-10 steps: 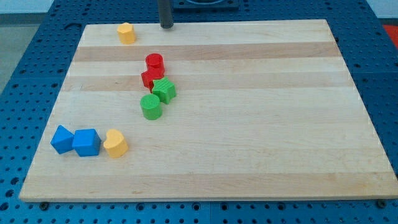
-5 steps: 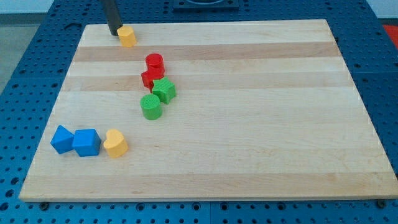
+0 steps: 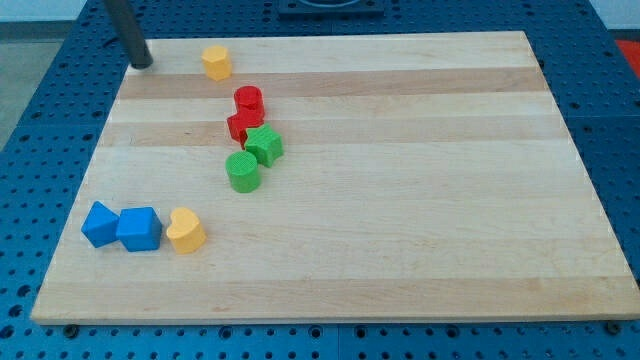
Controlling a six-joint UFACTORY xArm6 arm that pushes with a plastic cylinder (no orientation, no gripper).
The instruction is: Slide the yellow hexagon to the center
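The yellow hexagon [image 3: 216, 62] sits near the board's top edge, left of the middle. My tip [image 3: 143, 64] is at the board's top left corner, well to the left of the hexagon and apart from it. The dark rod rises from the tip toward the view's top left.
A red cylinder [image 3: 248, 101], a red block [image 3: 241, 126], a green star-like block [image 3: 264, 145] and a green cylinder [image 3: 243, 171] cluster below the hexagon. Two blue blocks [image 3: 100, 223] [image 3: 139, 229] and a yellow heart-shaped block [image 3: 186, 230] lie in a row at the bottom left.
My tip swept left along the top edge, passed the yellow hexagon and went on to the top left corner. The hexagon shifted slightly right and down.
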